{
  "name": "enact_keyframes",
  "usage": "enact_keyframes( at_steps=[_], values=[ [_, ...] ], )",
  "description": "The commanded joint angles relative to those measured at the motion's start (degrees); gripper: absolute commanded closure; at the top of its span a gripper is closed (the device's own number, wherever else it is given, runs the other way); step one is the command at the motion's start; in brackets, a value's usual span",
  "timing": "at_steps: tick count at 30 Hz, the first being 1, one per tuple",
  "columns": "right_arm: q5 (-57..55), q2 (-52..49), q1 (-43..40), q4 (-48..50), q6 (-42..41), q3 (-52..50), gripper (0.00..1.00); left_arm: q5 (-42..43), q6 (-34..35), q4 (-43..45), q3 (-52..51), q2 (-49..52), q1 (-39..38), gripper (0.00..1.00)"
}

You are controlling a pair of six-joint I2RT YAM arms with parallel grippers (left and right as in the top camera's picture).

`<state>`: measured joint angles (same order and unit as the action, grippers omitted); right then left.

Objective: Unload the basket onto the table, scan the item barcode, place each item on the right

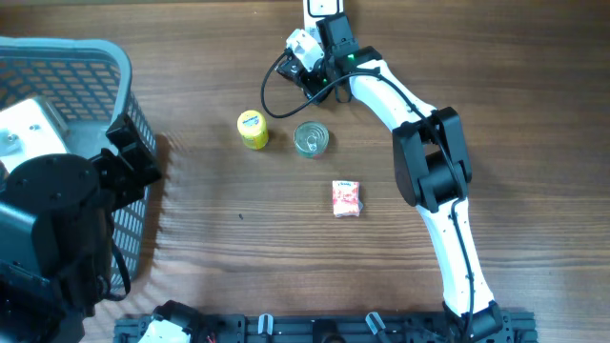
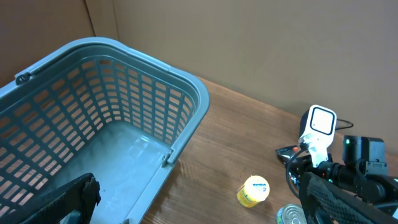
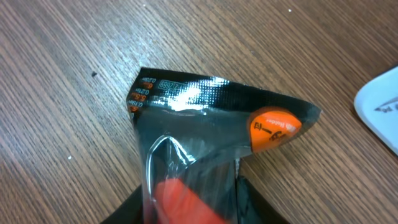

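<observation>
Black packet (image 3: 205, 124) is being closed on by right gripper (image 3: 193, 205) near worktop's (image 1: 210, 248) far edge, not yet lifted. Left gripper (image 1: 133, 164) is held wide open at basket (image 2: 124, 93).

Overhead looks straight down on the whole bench (image 1: 219, 248). Left wrist looks from the left edge across the basket (image 2: 198, 93) toward the yellow tub (image 2: 254, 190), both also seen overhead; right wrist sits very close above a black packet (image 3: 205, 112).
</observation>
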<state>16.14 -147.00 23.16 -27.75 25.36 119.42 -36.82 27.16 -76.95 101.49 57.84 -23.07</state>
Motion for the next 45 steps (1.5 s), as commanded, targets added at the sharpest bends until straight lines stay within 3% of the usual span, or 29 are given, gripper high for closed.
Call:
enact_keyframes(
  at_steps=[1, 8, 24, 33, 45],
  values=[
    [-3.7, -3.5, -0.5, -2.3, -0.1, -1.8, 0.71, -0.5, 0.8, -0.1, -0.5, -0.1, 0.0, 0.00],
    [-3.7, -2.6, -0.5, -2.3, -1.6, -1.7, 0.78, -0.5, 0.8, -0.1, -0.5, -0.1, 0.1, 0.00],
    [-4.4, 4.9, -0.5, 0.6, -1.9, -1.7, 0.80, -0.5, 0.8, -0.8, -0.5, -0.1, 0.1, 0.00],
    [-4.4, 6.3, -0.5, 9.9, -7.4, -1.5, 0.80, -0.5, 1.9, -2.0, -0.5, -0.1, 0.1, 0.00],
    [-7.1, 6.3, -0.5, 27.3, -7.1, -1.6, 0.74, -0.5, 3.4, -3.5, -0.5, 0.6, 0.1, 0.00]
  ],
)
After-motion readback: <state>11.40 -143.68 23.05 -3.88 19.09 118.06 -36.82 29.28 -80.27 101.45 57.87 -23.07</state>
